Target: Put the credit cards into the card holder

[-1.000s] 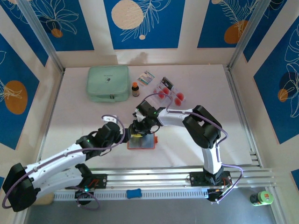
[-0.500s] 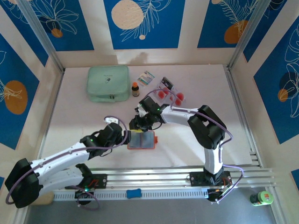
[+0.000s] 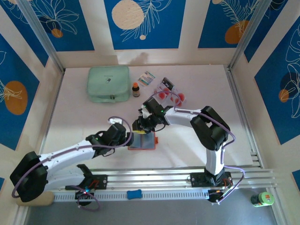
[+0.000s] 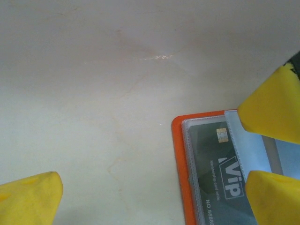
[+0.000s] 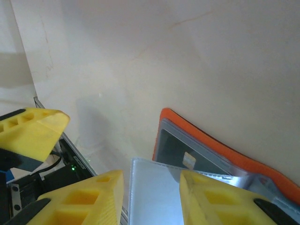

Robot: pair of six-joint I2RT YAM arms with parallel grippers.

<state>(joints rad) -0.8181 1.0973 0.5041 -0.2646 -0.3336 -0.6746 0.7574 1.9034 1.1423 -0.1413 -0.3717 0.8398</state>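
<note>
**Both grippers at the wallet, a tray of red things behind them**

The orange wallet [image 3: 144, 142] lies open on the table [image 3: 84, 122], its long side running left to right in the overhead view. The left gripper [image 3: 127, 136] sits at the wallet's left end with its fingers spread as wide as they go, gripping nothing. From its wrist camera one yellow finger [image 4: 29, 198] hangs over bare table, and the wallet's orange corner lies off to the right.

The right gripper [image 3: 140, 125] comes at the wallet from the far side, over its back left corner. Its fingers [image 5: 96, 199] stand part-way closed, with a pale, clear pocket leaf [image 5: 152, 187] between them. Whether they pinch that leaf or merely hover over it, I cannot tell. Beneath the clear plastic a dark card [image 4: 218, 176] marked VIP sits in a pocket.

A clear tray of red round things lies beyond the wallet, toward the back and right. It is well apart from the wallet and just beside the right forearm.

The tray lies behind the right gripper, away from both sets of fingers, and the right arm is clearly the nearer one. The left arm would have to reach across the wallet to get to it. It seems likelier that the left gripper steadies the wallet while the right works at the pocket leaf. The risk is that the leaf drops shut once it is let go.
</note>
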